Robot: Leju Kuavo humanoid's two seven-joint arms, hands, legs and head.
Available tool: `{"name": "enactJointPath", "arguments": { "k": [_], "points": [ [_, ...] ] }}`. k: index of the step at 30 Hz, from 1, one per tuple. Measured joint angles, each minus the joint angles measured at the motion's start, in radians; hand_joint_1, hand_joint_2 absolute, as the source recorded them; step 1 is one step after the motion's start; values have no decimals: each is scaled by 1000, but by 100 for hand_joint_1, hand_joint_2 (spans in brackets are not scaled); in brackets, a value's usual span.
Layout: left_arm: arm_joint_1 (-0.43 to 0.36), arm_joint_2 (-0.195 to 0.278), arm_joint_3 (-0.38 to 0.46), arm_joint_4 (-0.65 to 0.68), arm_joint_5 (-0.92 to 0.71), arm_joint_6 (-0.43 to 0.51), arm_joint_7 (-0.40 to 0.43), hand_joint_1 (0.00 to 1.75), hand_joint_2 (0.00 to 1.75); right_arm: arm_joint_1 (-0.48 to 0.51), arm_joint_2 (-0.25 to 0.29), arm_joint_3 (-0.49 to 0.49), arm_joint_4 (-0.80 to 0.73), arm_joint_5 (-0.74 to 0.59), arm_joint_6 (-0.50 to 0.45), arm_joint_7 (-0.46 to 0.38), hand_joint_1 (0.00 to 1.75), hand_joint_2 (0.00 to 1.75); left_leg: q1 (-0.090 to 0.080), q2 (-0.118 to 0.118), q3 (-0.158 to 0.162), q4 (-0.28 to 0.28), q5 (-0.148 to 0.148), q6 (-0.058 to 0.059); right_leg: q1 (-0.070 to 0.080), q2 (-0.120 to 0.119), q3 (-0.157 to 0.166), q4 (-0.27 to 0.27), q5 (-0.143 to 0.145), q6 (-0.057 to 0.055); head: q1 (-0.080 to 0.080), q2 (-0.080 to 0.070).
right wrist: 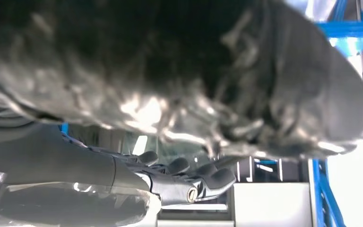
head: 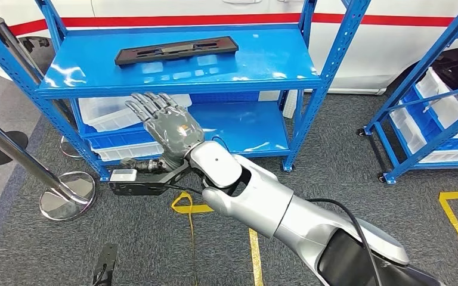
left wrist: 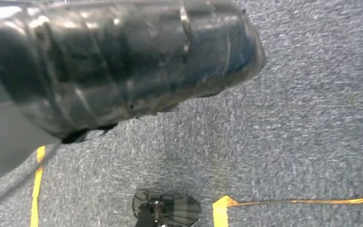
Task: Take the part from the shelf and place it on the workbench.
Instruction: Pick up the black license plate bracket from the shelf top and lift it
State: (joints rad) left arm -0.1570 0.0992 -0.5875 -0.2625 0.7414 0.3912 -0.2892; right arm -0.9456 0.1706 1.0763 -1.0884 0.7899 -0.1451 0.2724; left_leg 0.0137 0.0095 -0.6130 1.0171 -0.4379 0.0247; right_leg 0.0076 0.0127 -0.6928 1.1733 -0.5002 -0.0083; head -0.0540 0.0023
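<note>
Head view: the black part [head: 176, 50] lies flat on the blue shelf's [head: 274, 74] top board; right hand [head: 166, 126] hovers below its front edge, fingers spread, empty; lift higher before reaching. Right wrist view: fingers [right wrist: 189, 172] apart. Left hand's state cannot be told

You are looking down at grey carpet [left wrist: 302, 123], which is taking up most of the left wrist view. A yellow floor line [left wrist: 298, 201] is running from about five o'clock out toward four, and another yellow strip [left wrist: 37, 187] is showing at eight o'clock. A small dark object [left wrist: 166, 209] is sitting at six o'clock, too blurred to identify.
</note>
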Motion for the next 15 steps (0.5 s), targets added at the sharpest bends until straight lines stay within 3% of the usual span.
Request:
{"name": "enactJointPath", "arguments": {
  "k": [2, 3, 4, 6, 8, 12, 13, 15],
  "points": [
    [-2, 0, 0, 0, -1, 1, 1, 0, 0, -2, 5, 0, 11, 4, -4, -1, 0, 0, 0, 0, 1, 1, -2, 3, -4, 0, -57, 116, -41, 3, 0, 0],
    [-2, 0, 0, 0, -1, 2, 2, 0, 0, -2, 6, 0, 17, 4, -4, -1, 0, 0, 0, 0, 1, 2, -3, 4, -5, -1, -70, 137, -39, 4, 0, 0],
    [-2, 0, 0, 0, -1, 2, 2, 0, 0, -2, 6, 1, 21, 4, -4, -1, 0, 0, 0, -1, 3, 3, -5, 3, -6, -1, -64, 121, -19, 3, 0, 0],
    [-2, 0, 0, 0, -1, 2, 2, 0, 0, -4, 10, 1, 27, 4, -5, -2, 0, 0, 0, -2, 7, 5, -10, 0, -7, -3, -8, -2, 46, -4, 0, 0],
    [-3, -2, 0, 0, -1, 2, 2, 0, 0, -6, 17, 1, 31, 4, -5, -2, 0, 0, -2, -2, 7, 7, -14, -8, -2, -5, 43, -108, 80, -12, 0, 0],
    [-4, -3, 0, 0, -2, 2, 4, 0, 0, -11, 24, 1, 39, 12, -8, -3, 0, 0, 0, -1, 5, 8, -20, -29, 1, -2, 61, -142, 82, -23, -1, 0],
    [-4, -4, 0, 0, -3, 2, 4, 0, 0, -13, 27, 1, 41, 16, -9, -6, 0, 0, 1, -1, -2, 26, -31, -34, -1, -2, 66, -148, 84, -28, -2, 0],
    [-4, -6, 0, 0, -5, 4, 6, 0, 0, -18, 34, 1, 44, 17, -10, -16, 0, 0, 2, -2, -46, 118, -77, -42, -3, -3, 74, -155, 84, -37, -3, 0]
  ]
}}
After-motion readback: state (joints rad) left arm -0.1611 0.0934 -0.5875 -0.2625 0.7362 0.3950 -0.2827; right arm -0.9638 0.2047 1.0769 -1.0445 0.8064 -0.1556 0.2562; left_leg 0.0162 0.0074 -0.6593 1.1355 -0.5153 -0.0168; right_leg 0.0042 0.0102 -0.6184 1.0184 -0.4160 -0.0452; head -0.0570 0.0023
